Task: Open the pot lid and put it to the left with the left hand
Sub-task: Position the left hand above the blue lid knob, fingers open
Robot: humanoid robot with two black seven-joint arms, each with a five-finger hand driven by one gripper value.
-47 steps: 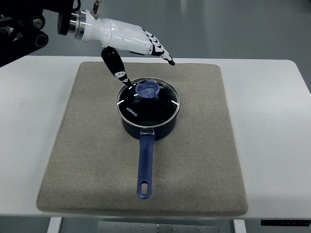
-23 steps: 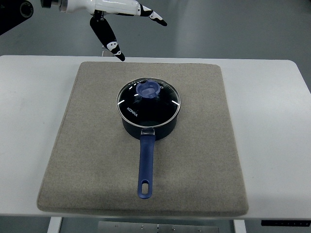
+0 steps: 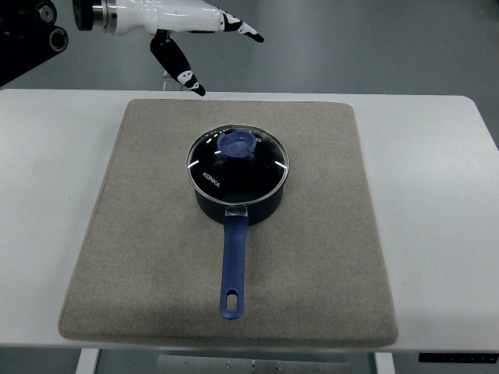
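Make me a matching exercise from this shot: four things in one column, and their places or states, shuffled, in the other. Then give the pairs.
1. lid
2. pot handle
3. left hand
4. mat

A. lies flat on the white table
B. open, above the table's far edge
C. points toward the camera
D. closed on the pot

Pairs: 1-D, 2-C, 3-B, 4-A

beige felt mat (image 3: 156, 257) on white table (image 3: 437, 202), grey floor (image 3: 374, 47) behind

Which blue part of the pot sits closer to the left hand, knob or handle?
The knob on the lid: it sits toward the far side, nearer the left hand. The handle points the opposite way, toward the near edge.
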